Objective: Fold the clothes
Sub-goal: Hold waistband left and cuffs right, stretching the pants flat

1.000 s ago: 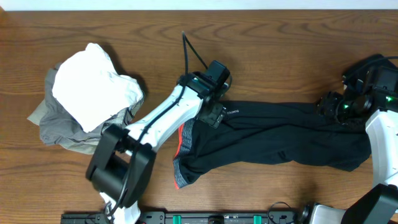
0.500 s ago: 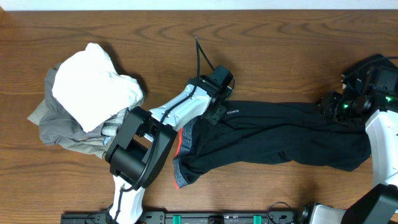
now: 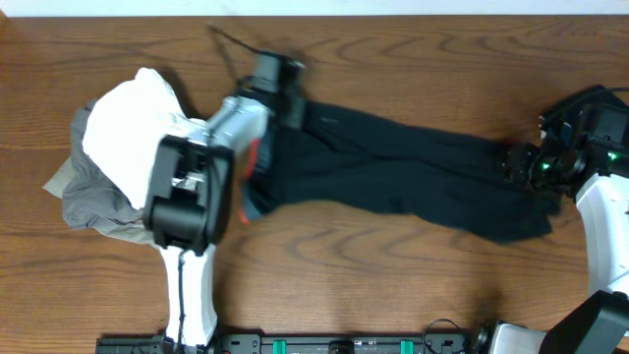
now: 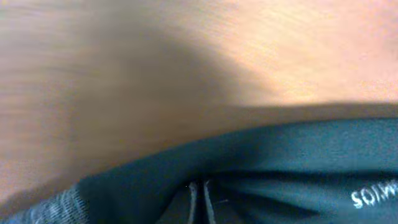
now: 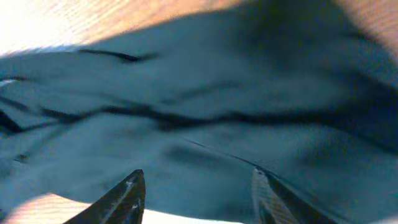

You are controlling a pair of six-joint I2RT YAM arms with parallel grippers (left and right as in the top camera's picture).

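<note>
Long black leggings (image 3: 413,167) lie stretched across the table, the red-lined waistband (image 3: 248,187) at the left and the leg ends at the right. My left gripper (image 3: 295,106) is shut on the black fabric at the waist's far edge. In the left wrist view its fingertips (image 4: 200,199) pinch the leggings (image 4: 280,149) between the white logo (image 4: 373,198) and the grey waistband (image 4: 53,208). My right gripper (image 3: 513,162) sits at the leg ends. There its fingers (image 5: 127,196) stand apart, with the flat fabric (image 5: 199,112) lying across the gap.
A pile of other clothes sits at the left: a white garment (image 3: 147,138) on top of a grey one (image 3: 84,202), close beside the left arm. The wooden table (image 3: 393,285) shows all round the leggings.
My left gripper shut on the waist and swung it up and to the left, dragging the leggings that way. The lower leg end slid left. The right gripper stayed in place.
</note>
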